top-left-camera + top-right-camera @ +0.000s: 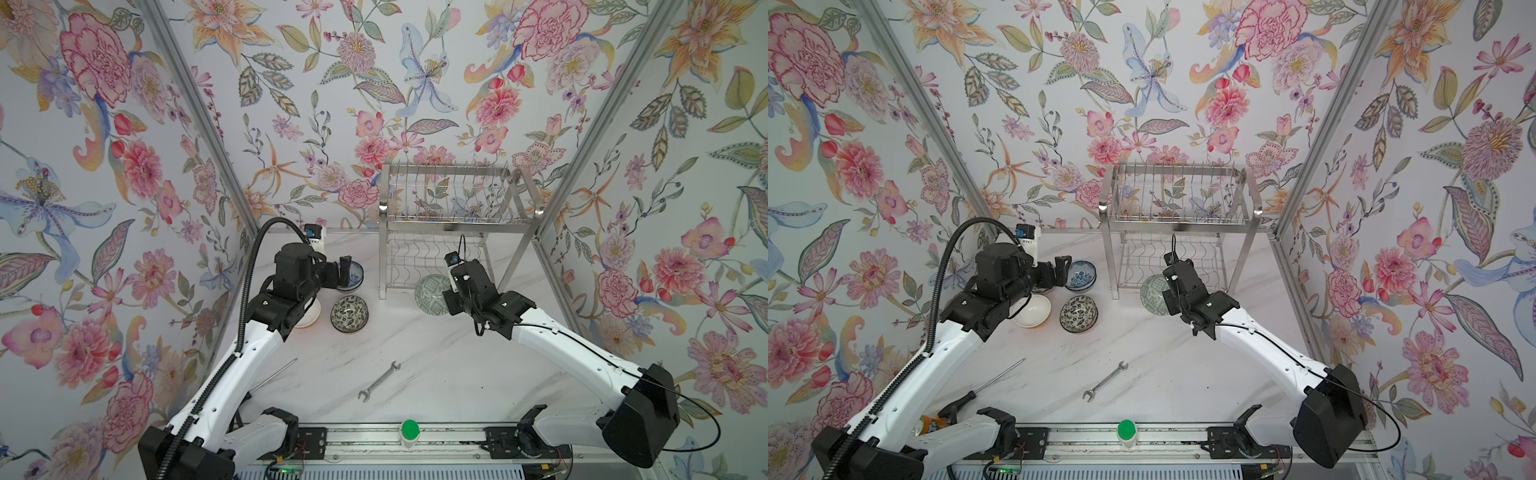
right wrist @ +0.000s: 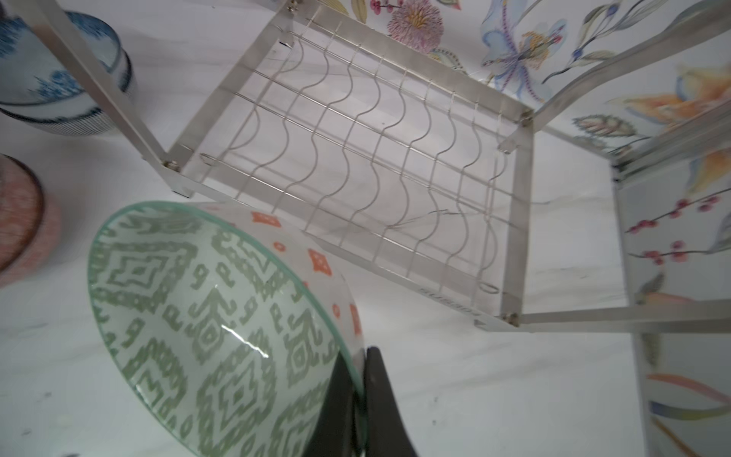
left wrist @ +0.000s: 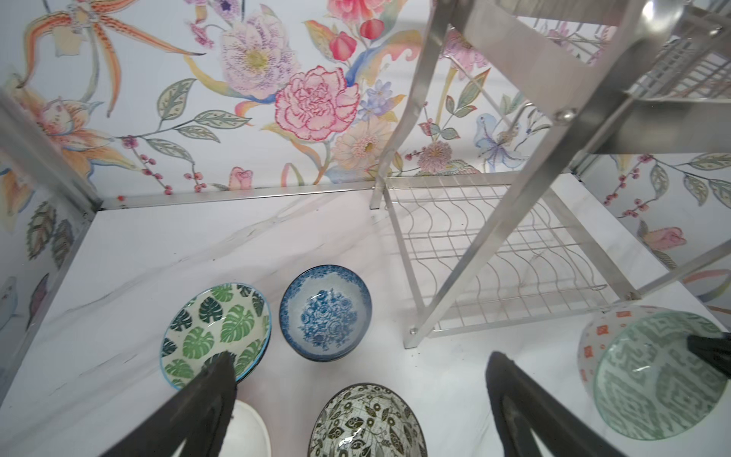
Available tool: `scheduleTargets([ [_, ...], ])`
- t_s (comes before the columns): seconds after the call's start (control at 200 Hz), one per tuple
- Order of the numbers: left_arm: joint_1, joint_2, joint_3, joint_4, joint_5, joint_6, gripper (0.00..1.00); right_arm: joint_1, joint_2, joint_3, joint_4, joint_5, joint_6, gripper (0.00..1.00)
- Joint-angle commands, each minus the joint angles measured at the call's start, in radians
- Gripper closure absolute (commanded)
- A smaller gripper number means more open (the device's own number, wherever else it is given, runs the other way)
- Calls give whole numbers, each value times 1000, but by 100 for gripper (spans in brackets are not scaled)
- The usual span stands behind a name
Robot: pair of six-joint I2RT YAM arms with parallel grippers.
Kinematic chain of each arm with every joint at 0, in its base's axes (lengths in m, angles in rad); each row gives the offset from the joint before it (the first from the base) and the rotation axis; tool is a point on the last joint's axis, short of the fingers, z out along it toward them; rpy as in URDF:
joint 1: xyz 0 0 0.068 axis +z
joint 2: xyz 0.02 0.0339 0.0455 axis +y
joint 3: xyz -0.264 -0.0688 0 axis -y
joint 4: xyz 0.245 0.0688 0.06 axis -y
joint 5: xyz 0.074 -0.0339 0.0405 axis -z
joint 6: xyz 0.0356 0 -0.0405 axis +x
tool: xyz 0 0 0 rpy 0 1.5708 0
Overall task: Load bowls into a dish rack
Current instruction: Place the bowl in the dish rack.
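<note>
So the right jaws are pinching the rim of the green geometric bowl (image 2: pixel 205 316), fingers (image 2: pixel 381 403) clamped on either side of the edge. The bowl is tipped on its side, mouth facing away from the dish rack (image 2: pixel 375 158). Its white-and-orange back is just beside the rack's front leg, and the wavy lower tier is right past the jaws. Can't tell if it touches the desk (image 1: pixel 415 353). The left jaws are spread wide with nothing between them, over a cluster of 4 bowls: the leaf bowl (image 3: pixel 215 332) by 1 fingertip, the blue floral bowl (image 3: pixel 325 312) just ahead of the gap, the black-and-white floral bowl (image 3: pixel 366 423) under the gap, and the plain white bowl (image 3: pixel 251 431) beside it. A wrench (image 1: pixel 379 381) lies well apart from both jaws.
</note>
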Motion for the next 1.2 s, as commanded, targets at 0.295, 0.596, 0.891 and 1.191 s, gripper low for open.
scheduleTargets([
  [0.295, 25, 43, -71, -18, -40, 21, 1, 28, 138, -107, 624, 488, -669, 100],
  [0.596, 22, 84, -17, -44, -13, 61, 1, -22, 284, -62, 864, 537, -853, 100],
  [0.891, 23, 92, 1, -50, -8, 88, 1, -120, 465, 80, 838, 569, -904, 100],
  [1.191, 23, 107, 12, -51, -9, 114, 1, -154, 606, 102, 1132, 568, -1143, 100],
])
